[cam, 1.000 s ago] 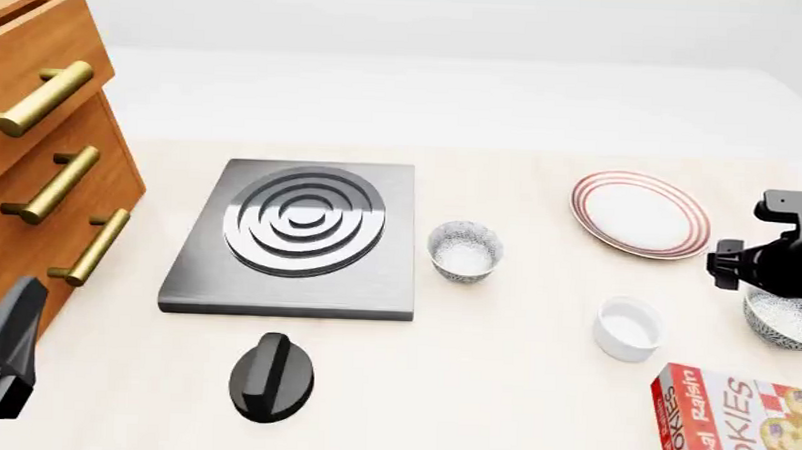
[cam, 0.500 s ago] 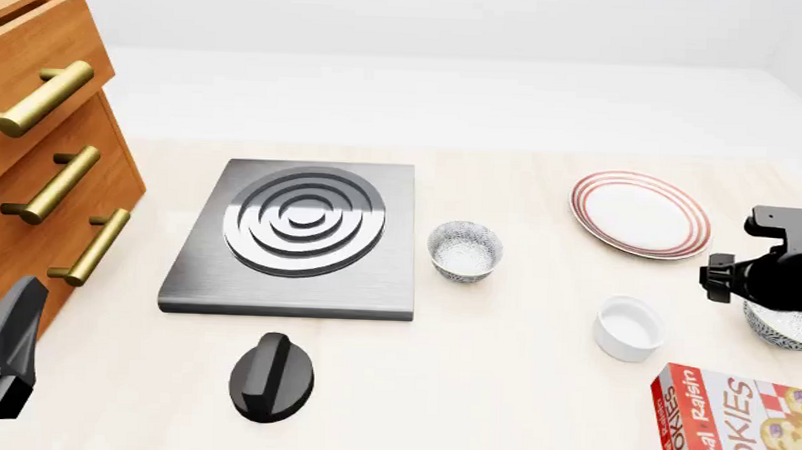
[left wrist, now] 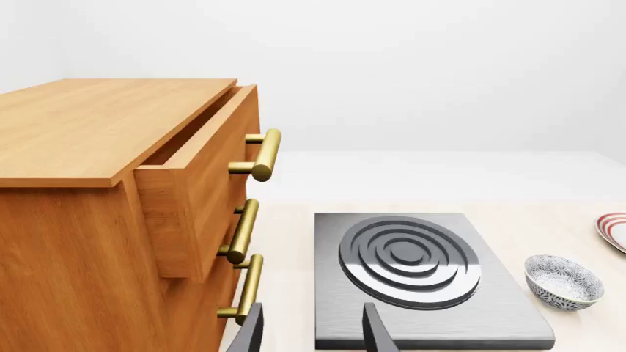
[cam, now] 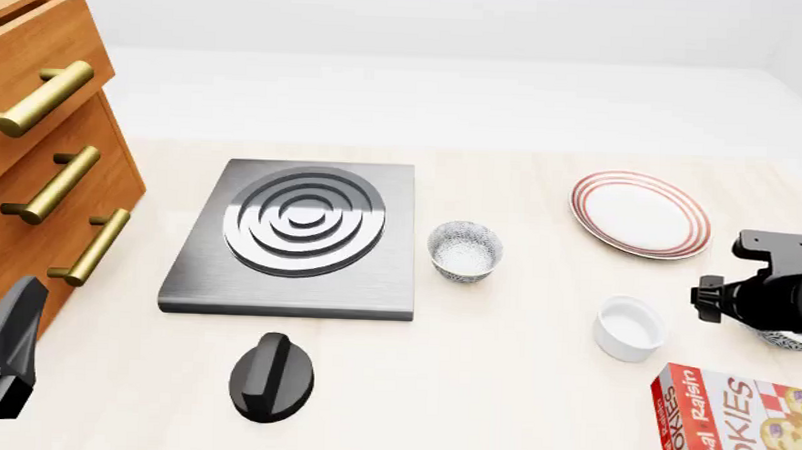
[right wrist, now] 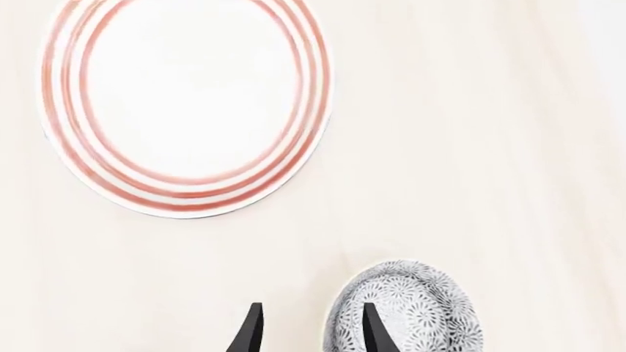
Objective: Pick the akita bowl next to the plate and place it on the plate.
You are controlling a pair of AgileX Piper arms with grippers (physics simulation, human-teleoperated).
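Note:
The akita bowl [right wrist: 411, 314], dark speckled outside, stands near the plate [right wrist: 186, 103], a white one with red rings. In the front view the bowl [cam: 795, 340] peeks out from under my right gripper [cam: 769, 303] at the table's right edge, with the plate [cam: 640, 213] just beyond. My right gripper [right wrist: 311, 334] is open and straddles the bowl's rim: one finger is at the rim, the other is outside over bare table. My left gripper [left wrist: 313, 336] is open and holds nothing, low beside the drawers [cam: 3, 363].
A second speckled bowl [cam: 464, 250] sits right of the stove plate [cam: 301, 232]. A white ramekin [cam: 629, 328] and a cookie box [cam: 741, 422] lie close to the right gripper. A black knob [cam: 273, 376] sits in front of the stove. Wooden drawers [cam: 43, 152] stand at left.
My right gripper has sunk lower and slightly nearer over the speckled bowl at the right edge, covering more of it. The left arm has not moved.

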